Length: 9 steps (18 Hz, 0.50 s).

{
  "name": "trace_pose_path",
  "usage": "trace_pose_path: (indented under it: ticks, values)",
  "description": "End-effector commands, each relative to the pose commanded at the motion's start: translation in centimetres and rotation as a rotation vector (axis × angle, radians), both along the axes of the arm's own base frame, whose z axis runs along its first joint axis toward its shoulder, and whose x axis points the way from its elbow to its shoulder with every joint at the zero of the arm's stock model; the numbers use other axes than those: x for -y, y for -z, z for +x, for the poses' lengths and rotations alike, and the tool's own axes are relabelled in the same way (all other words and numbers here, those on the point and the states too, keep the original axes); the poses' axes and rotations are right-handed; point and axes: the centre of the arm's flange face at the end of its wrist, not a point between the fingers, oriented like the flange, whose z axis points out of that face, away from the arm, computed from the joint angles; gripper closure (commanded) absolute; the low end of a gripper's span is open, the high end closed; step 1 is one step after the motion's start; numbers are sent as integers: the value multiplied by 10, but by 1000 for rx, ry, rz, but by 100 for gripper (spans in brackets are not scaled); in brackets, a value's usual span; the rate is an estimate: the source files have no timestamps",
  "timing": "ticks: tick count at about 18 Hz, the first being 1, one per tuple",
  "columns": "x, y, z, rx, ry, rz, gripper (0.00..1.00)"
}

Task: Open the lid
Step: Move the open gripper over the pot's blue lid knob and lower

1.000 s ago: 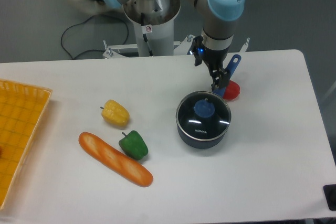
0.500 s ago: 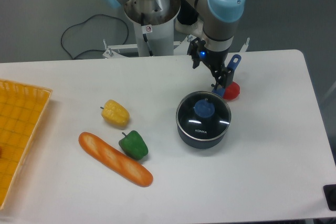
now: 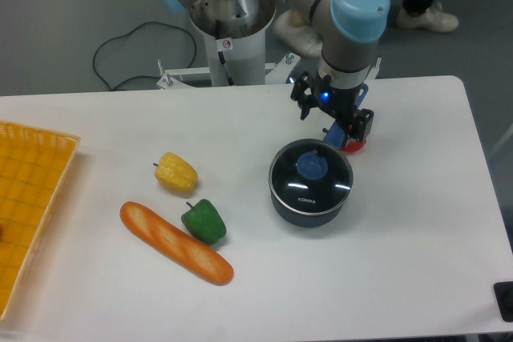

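The lid (image 3: 321,184) is a round glass disc with a blue knob (image 3: 312,166) and "KONKA" lettering. It lies shut on the dark pot (image 3: 308,208) at the table's middle right. My gripper (image 3: 347,129) hangs just behind the pot's far right rim, above the table. Its fingers stand apart and hold nothing. It is clear of the knob, up and to the right of it. A small red object (image 3: 352,146) shows just below the gripper, mostly hidden by it.
A yellow pepper (image 3: 175,172), a green pepper (image 3: 203,221) and a bread loaf (image 3: 175,243) lie left of the pot. A yellow basket (image 3: 28,198) sits at the left edge. The arm's base (image 3: 232,30) stands behind the table.
The wrist has turned and shifted slightly right, so the gripper now covers more of the red object. The lid and pot have not moved.
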Motion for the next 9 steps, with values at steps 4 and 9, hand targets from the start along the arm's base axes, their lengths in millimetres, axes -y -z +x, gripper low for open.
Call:
trace_pose_path:
  ticks: [4,9]
  values:
    - [-10,18,-14,10,-63,32,0]
    - [-18,33,-22,28,-62,20,0]
